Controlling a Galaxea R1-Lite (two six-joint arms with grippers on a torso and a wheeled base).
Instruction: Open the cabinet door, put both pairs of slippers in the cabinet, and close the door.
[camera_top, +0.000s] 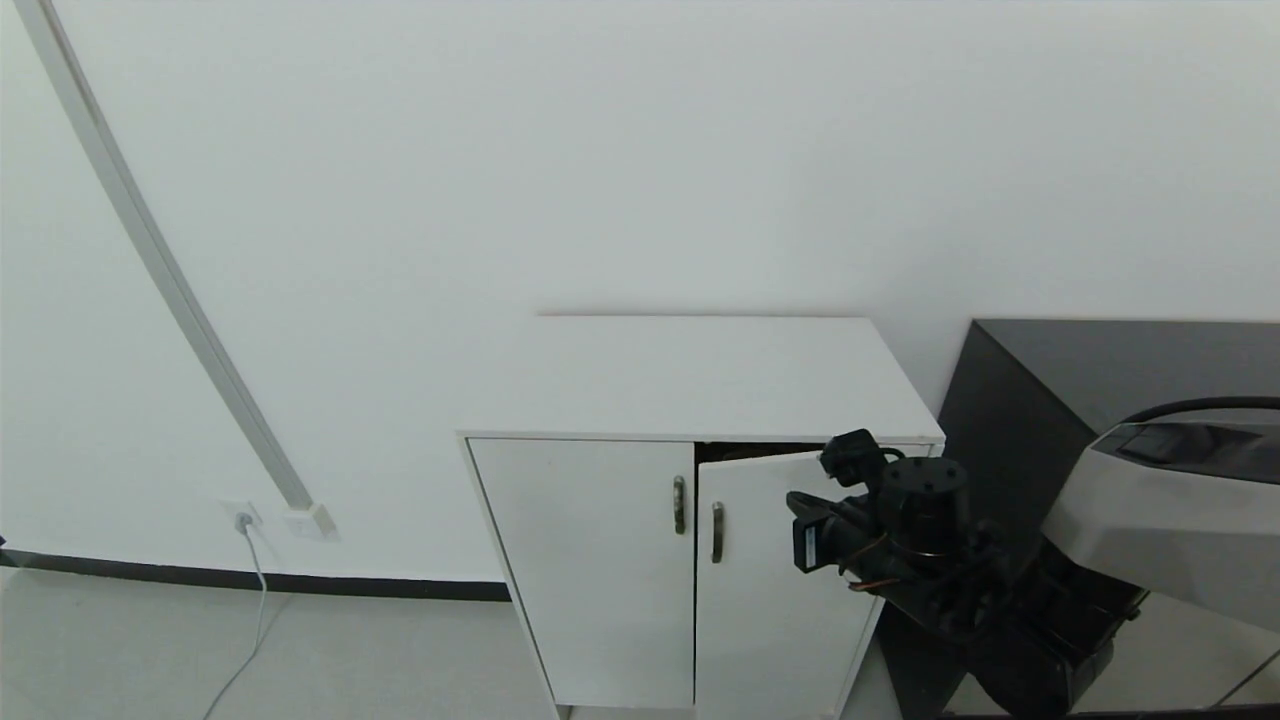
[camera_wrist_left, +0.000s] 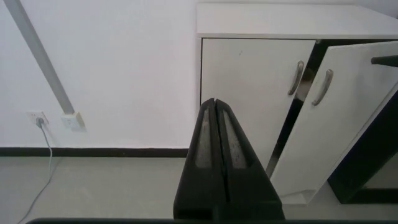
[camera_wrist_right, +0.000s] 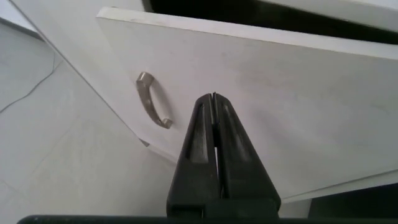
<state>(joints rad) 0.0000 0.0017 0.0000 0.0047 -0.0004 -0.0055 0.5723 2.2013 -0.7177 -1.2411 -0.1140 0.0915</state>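
A white cabinet (camera_top: 700, 380) stands against the wall with two doors. Its left door (camera_top: 590, 570) is closed. The right door (camera_top: 770, 600) hangs slightly ajar, with a dark gap along its top edge. Each door has a metal handle near the centre seam, the right door's handle (camera_top: 717, 532) beside the left door's (camera_top: 679, 504). My right arm (camera_top: 900, 540) is close in front of the right door. Its gripper (camera_wrist_right: 214, 99) is shut and empty, pointing at the door panel (camera_wrist_right: 298, 106) beside the handle (camera_wrist_right: 153, 99). My left gripper (camera_wrist_left: 215, 102) is shut and empty, held back from the cabinet (camera_wrist_left: 261, 93).
A black piece of furniture (camera_top: 1100, 370) stands directly right of the cabinet. On the wall to the left are a slanted cable duct (camera_top: 150, 250) and a socket with a grey cord (camera_top: 243, 520) trailing onto the floor. Open grey floor (camera_top: 300, 650) lies left of the cabinet.
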